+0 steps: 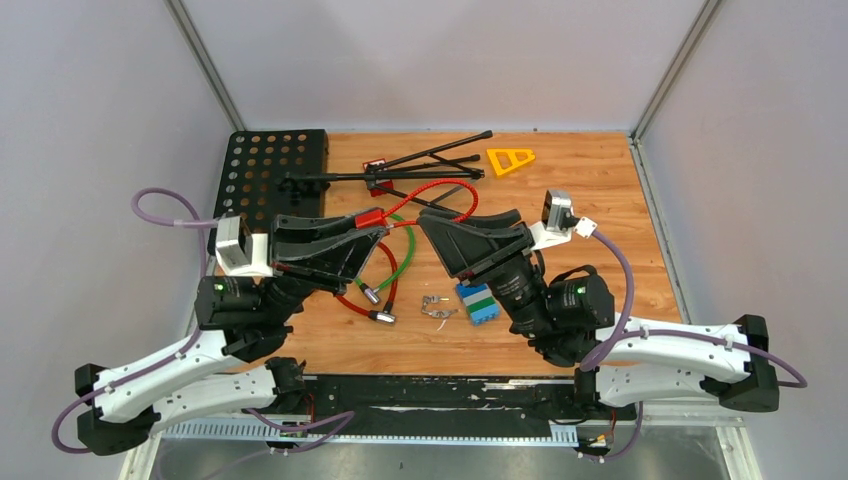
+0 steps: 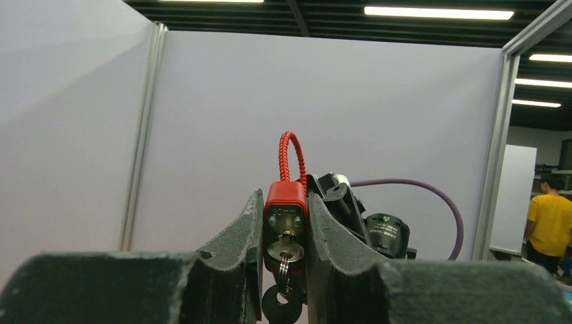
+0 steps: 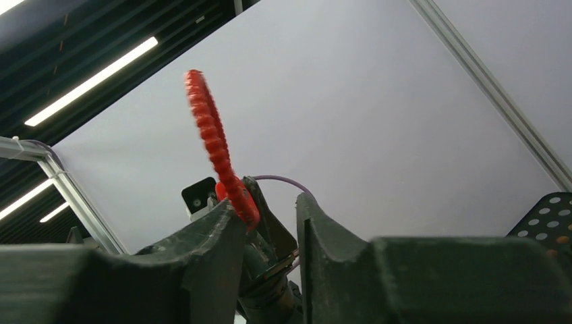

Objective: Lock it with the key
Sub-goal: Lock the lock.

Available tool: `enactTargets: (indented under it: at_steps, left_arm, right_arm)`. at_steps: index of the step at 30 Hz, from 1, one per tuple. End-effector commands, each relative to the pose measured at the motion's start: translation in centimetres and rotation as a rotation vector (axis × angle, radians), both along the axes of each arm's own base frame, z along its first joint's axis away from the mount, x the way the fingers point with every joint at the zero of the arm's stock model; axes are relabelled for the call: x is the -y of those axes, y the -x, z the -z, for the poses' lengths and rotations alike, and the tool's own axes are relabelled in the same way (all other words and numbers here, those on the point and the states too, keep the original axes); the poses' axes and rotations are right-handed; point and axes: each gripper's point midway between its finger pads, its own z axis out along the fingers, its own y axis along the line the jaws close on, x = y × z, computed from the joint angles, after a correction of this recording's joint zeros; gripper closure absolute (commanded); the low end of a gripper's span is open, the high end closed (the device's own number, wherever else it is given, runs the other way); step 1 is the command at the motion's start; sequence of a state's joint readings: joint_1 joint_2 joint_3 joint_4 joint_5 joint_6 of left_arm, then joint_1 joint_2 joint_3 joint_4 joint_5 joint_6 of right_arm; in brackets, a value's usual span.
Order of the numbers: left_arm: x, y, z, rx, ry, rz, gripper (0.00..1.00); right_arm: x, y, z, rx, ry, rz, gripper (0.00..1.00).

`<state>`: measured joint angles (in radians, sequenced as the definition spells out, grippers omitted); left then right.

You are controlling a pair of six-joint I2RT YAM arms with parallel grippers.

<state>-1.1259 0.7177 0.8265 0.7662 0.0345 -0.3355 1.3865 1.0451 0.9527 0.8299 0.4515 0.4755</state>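
The left arm [image 1: 165,378] and right arm [image 1: 690,350] are white with black joints (and tiny green lights [image 1: 218,288]). Purple cables [image 1: 160,200] loop out. The left end effector [image 1: 380,228] and right end effector [image 1: 427,222] are dark grey.

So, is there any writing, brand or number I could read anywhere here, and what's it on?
Nothing reads clearly.
Embossed marking on the red lock body, above the key: too blurred to read.
Small print on the right arm's motor: too small to read.

Bright, even light from ceiling strip lights [image 2: 438,12]; soft shadows, sharp overhead view, blurry wrist-view foregrounds
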Motion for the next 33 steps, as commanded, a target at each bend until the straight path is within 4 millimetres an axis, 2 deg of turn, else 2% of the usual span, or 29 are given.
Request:
enactTargets:
  at_steps: [1, 3, 6, 10, 19, 23, 33]
  left_arm:
    - [-0.4, 0.9, -1.2, 0.033, 0.036, 0.035, 1.00]
    - [-0.2, 0.9, -1.0, 0.033, 0.030, 0.039, 1.00]
    - [0.2, 0.8, -0.6, 0.027, 0.001, 0.040, 1.00]
    - [0.7, 0.8, -0.3, 0.028, -0.035, 0.039, 1.00]
    - [2.4, 0.6, 0.3, 0.017, -0.126, 0.058, 1.00]
    - [3.0, 0.3, 0.6, 0.010, -0.163, 0.051, 1.00]
    - [4.3, -0.7, 1.8, -0.018, -0.240, 0.028, 1.00]
  right_arm:
    - [1.5, 0.7, -3.1, 0.020, -0.105, -0.028, 0.75]
    - [1.4, 0.7, -3.0, 0.018, -0.098, -0.029, 0.87]
    - [1.0, 0.5, -2.9, 0.017, -0.064, -0.018, 1.00]
    - [0.1, 0.2, -2.6, -0.009, 0.022, -0.017, 1.00]
    - [-2.6, 1.7, -3.4, 0.087, 0.229, -0.075, 1.00]
    - [-4.1, 2.5, -2.9, 0.122, 0.333, -0.117, 1.00]
    - [-5.8, 2.2, -1.6, 0.123, 0.469, -0.117, 1.00]
